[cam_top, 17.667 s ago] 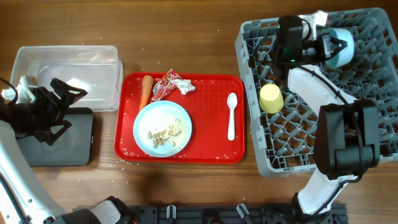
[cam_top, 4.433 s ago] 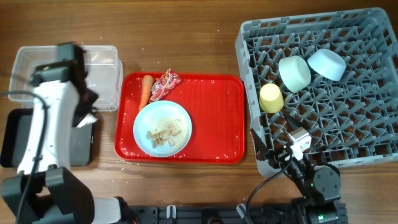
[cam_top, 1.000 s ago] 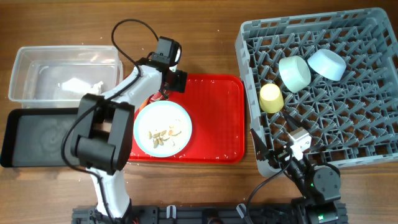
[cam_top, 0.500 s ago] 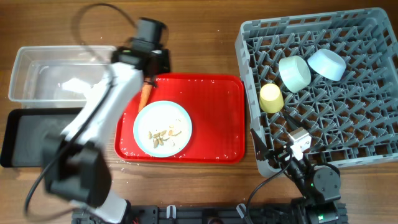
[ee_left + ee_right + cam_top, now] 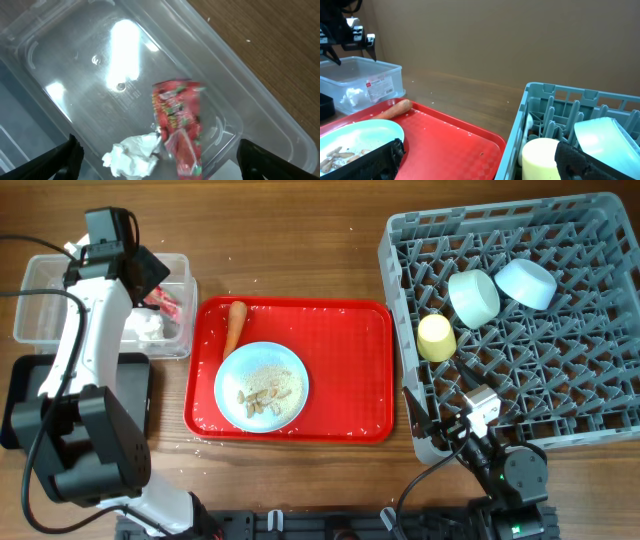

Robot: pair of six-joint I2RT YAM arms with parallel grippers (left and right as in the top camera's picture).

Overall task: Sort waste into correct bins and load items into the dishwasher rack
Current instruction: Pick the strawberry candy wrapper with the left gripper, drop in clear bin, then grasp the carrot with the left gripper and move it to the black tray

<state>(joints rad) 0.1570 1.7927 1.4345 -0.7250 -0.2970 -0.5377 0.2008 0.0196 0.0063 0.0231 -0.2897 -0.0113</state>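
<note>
My left gripper (image 5: 150, 278) hangs open over the clear tub (image 5: 40, 330), its jaws wide apart (image 5: 160, 167) and nothing between them. Below them in the tub lie the red-and-white wrapper (image 5: 177, 125) (image 5: 165, 304) and the white tissue wad (image 5: 132, 157). The orange carrot (image 5: 235, 325) lies on the red tray (image 5: 345, 370) beside the pale blue plate (image 5: 262, 387), which holds beige scraps. In the grey rack (image 5: 560, 400) sit two mint bowls (image 5: 473, 297) (image 5: 527, 283) and the yellow cup (image 5: 436, 337). My right gripper (image 5: 485, 165) is open and empty, at the rack's front corner.
The black tray (image 5: 22, 395) lies in front of the tub, partly under my left arm. My right arm (image 5: 500, 470) rests at the table's front edge by the rack. Bare wood runs between the red tray and the rack.
My left arm swung from the red tray's back edge to over the clear tub. The wrapper left the tray and now lies in the tub; the jaws stand open.
</note>
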